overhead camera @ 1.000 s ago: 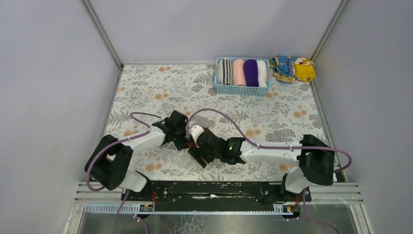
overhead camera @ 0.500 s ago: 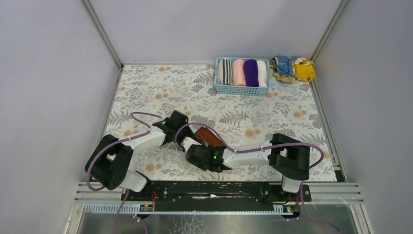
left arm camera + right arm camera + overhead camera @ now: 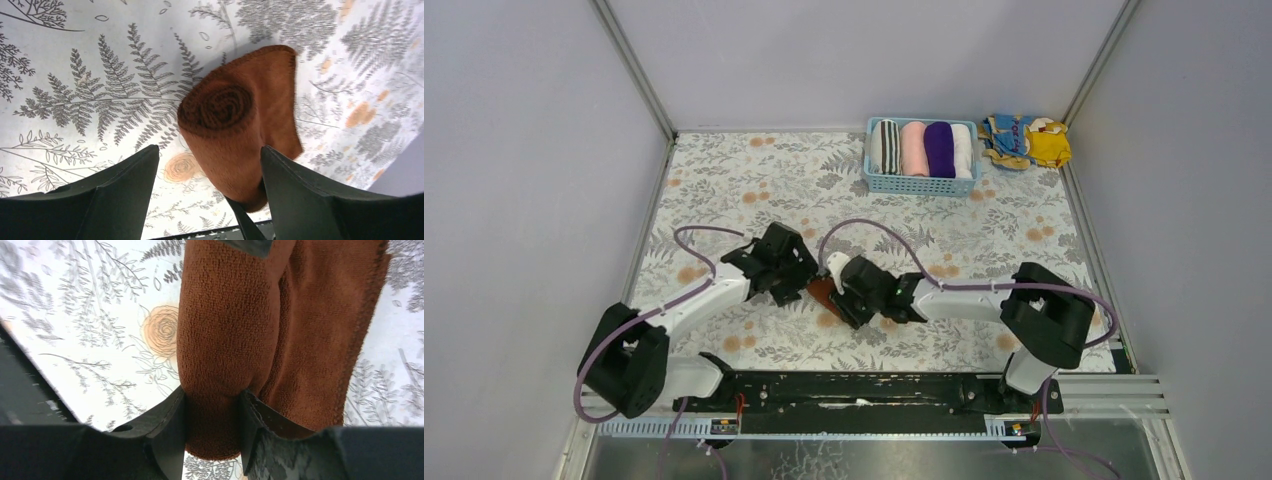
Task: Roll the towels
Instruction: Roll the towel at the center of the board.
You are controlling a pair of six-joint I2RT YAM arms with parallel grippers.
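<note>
The rust-brown towel (image 3: 822, 291) is rolled into a tight roll on the floral table, between my two grippers. In the left wrist view its spiral end (image 3: 220, 106) faces the camera, with a loose flap on the right. My right gripper (image 3: 210, 422) is shut on one end of the roll (image 3: 225, 330). My left gripper (image 3: 210, 175) is open, its jaws on either side of the other end, not touching it. The deep purple towel (image 3: 939, 148) lies rolled in the blue basket (image 3: 921, 184).
The blue basket at the back right also holds a striped roll (image 3: 885, 146), a pink roll (image 3: 913, 147) and a white roll (image 3: 963, 150). A yellow-and-blue patterned cloth (image 3: 1026, 140) lies right of it. Grey walls enclose the table on three sides.
My right gripper has swung from in front of the towel back up to it and now grips the roll's end. My left arm has drawn back a little to the left.
</note>
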